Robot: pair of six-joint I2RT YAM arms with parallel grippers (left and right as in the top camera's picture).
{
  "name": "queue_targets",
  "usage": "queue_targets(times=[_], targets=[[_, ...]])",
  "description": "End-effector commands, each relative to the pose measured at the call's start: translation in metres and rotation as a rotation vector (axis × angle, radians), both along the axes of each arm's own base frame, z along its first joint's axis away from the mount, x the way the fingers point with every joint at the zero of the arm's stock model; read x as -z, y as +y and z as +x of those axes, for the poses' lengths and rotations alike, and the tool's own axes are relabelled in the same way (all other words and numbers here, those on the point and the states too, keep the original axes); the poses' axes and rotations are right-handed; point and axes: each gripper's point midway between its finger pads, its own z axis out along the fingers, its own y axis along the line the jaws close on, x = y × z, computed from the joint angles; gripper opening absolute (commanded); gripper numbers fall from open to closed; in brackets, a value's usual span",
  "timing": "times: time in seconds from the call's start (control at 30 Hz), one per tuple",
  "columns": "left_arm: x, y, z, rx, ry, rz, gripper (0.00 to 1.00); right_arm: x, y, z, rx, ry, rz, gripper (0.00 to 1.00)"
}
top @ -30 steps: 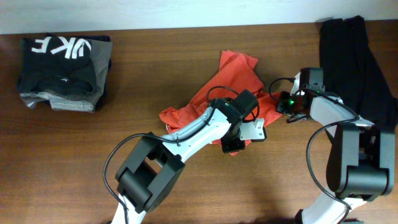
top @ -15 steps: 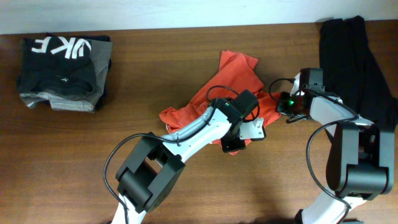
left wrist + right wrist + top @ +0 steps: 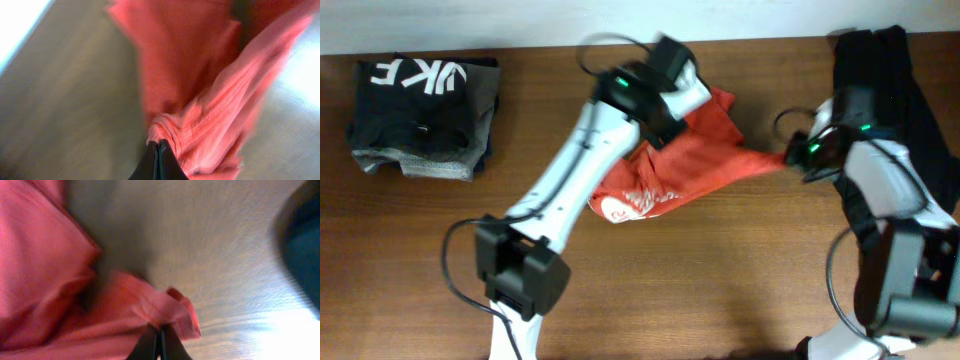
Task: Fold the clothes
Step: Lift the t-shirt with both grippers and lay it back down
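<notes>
The orange-red T-shirt (image 3: pixel 705 160) hangs stretched between my two grippers, and its white print (image 3: pixel 632 202) shows at the lower left edge. My left gripper (image 3: pixel 670 120) is shut on a bunched fold of the shirt (image 3: pixel 200 125) at the far middle of the table; its jaws (image 3: pixel 159 150) are pressed together on the cloth. My right gripper (image 3: pixel 794 156) is shut on a hemmed corner of the shirt (image 3: pixel 150 310), with its tips (image 3: pixel 160 332) closed on it. The long black garment (image 3: pixel 885 95) lies at the far right.
A folded stack of dark and grey clothes (image 3: pixel 420 100) with white lettering sits at the far left. Bare wooden table (image 3: pixel 720 280) fills the near side. The table's back edge meets a white wall (image 3: pixel 520 20).
Both grippers closed on the shirt. The left arm swung from the table's middle up toward the back, lifting and spreading the shirt; the right gripper shifted slightly right, pulling the cloth taut.
</notes>
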Motion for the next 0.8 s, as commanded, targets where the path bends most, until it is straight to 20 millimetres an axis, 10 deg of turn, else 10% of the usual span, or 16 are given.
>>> queue_targets(times=[0.0,0.3,0.53,0.77], targets=[[-0.047,0.041,0.03,-0.152,-0.106,-0.028,0.0,-0.084,-0.016,0.015,-0.032,-0.183,-0.001,0.04],[-0.156,0.119,0.055,-0.323,-0.329,-0.134,0.0,-0.207,-0.023,0.006,-0.111,-0.305,-0.088,0.04],[-0.256,0.177,0.035,-0.46,-0.6,-0.166,0.0,-0.308,-0.019,-0.007,-0.115,-0.49,-0.162,0.04],[-0.315,0.195,-0.006,-0.495,-0.75,-0.214,0.0,-0.34,-0.011,-0.033,-0.122,-0.517,-0.176,0.04]])
